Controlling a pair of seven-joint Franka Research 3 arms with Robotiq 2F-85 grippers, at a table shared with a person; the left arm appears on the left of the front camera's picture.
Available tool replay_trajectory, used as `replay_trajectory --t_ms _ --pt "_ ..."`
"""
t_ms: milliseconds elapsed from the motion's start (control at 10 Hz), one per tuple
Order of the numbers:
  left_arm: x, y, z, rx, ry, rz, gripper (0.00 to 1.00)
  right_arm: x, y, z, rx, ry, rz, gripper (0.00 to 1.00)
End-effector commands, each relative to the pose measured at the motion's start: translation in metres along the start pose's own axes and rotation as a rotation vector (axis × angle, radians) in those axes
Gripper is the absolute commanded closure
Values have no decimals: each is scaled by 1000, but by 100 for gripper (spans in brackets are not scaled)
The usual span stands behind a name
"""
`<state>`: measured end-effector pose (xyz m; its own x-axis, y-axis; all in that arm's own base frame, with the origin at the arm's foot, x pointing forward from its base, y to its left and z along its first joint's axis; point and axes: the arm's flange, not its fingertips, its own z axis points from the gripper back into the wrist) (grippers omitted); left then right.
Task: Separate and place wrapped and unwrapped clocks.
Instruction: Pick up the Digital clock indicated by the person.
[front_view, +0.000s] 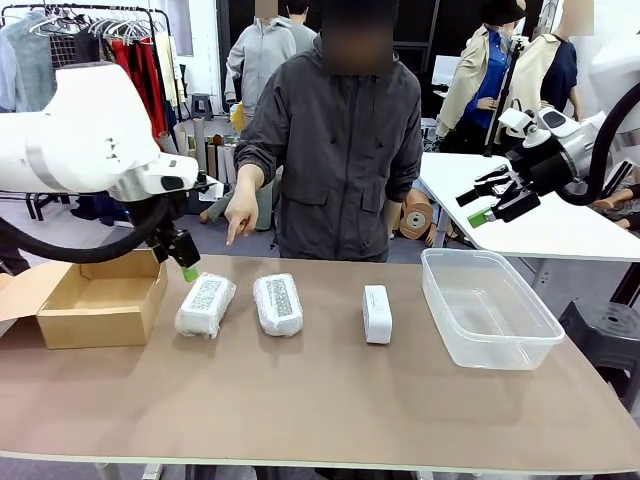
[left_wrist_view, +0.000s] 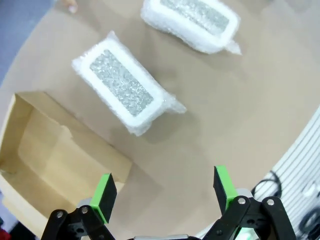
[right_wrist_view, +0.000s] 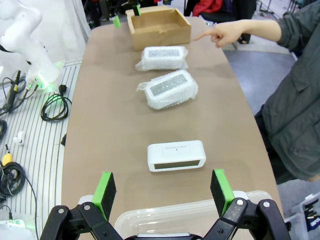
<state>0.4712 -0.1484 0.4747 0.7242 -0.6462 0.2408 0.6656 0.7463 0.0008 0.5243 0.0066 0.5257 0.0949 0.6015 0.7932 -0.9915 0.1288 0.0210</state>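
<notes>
By the box (front_view: 100, 325) your left gripper (left_wrist_view: 165, 187) hangs spread, like the right gripper (right_wrist_view: 163, 187); for the first pick, lower it onto the nearest wrapped clock (left_wrist_view: 121, 89).

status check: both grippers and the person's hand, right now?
Left gripper: open, holding nothing.
Right gripper: open, holding nothing.
Person's hand: pointing downward, holding nothing.

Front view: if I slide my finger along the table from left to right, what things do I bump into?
cardboard box → wrapped clock → second wrapped clock → bare white clock → clear plastic tub
</notes>
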Motion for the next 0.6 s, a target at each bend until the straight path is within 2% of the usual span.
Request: replay_trajectory --t_ms 0,300,500 --pt "20 -13 -7 71 -1 216 0 2 1 0 1 0 4 0" --pt "43 -6 -33 139 -53 336 0 2 1 0 1 0 4 0" --pt "64 5 -45 105 -6 361 0 2 1 0 1 0 4 0"
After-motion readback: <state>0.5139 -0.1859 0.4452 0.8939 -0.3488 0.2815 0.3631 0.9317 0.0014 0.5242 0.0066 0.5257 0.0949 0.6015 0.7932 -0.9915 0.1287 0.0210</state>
